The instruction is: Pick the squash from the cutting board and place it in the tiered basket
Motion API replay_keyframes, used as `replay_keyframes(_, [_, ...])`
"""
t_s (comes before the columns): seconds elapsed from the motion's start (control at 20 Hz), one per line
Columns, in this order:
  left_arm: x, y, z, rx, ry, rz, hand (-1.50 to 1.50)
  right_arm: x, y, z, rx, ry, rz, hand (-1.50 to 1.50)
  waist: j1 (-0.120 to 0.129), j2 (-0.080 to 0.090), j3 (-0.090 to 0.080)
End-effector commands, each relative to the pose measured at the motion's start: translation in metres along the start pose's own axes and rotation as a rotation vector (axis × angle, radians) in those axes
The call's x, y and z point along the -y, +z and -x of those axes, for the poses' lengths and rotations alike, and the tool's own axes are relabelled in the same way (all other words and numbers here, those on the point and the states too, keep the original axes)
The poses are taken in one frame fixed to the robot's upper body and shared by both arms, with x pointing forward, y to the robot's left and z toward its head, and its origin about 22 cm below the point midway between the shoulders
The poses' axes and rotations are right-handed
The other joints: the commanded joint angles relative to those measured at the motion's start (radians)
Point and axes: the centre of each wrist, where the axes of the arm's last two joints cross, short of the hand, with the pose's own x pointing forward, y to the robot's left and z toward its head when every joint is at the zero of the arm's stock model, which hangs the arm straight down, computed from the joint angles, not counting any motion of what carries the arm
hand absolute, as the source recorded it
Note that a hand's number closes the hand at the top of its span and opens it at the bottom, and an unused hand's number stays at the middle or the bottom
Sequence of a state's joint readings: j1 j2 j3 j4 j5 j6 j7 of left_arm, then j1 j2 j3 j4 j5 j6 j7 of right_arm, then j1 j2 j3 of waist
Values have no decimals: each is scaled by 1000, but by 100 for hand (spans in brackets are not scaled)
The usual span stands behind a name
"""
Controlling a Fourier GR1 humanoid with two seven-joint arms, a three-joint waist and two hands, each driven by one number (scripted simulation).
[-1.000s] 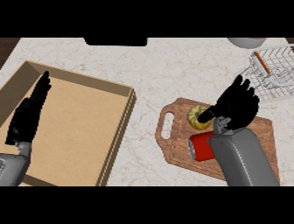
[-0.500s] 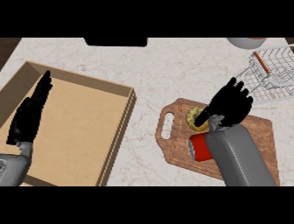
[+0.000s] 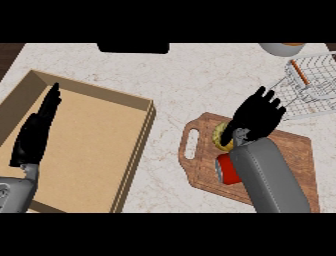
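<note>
Right hand over the squash on the cutting board

The right forearm comes up from the lower edge and slants across the board, and its black hand sits above the yellow squash with the fingers spread and pointing up toward the wire basket; they are apart and curl round nothing. Only a sliver of squash peeks out at the hand's left side, lying on the wooden board near the handle end. A red can shows just beside the forearm, also on the board. The basket stands on the marble worktop beyond the board's far corner. Over on the left, the left hand rests open, fingers straight and together, above the big cardboard box.
</note>
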State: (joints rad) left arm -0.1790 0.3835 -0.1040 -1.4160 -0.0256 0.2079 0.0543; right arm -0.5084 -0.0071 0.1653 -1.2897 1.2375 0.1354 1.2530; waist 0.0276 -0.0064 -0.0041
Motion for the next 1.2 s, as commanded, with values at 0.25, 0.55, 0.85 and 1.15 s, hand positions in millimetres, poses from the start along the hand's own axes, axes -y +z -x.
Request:
replay_keyframes(0.25, [9,-3,5,-3,-1,-14,0,-12,-3,-3,-246,74,-34,-150,-12,6,2])
replay_keyframes(0.55, [-9,-6,-7,9,-5,6,0,-23,-6,2,-266,63,-41,-150,-3,2,3])
replay_keyframes(0.85, [0,-1,-4,3,4,-17,0,-29,-14,1,-294,63,-76,-150,4,5,4])
replay_keyframes(1.15, [0,-6,-8,4,5,-19,0,-26,-19,-5,-303,37,-107,-150,-6,6,4])
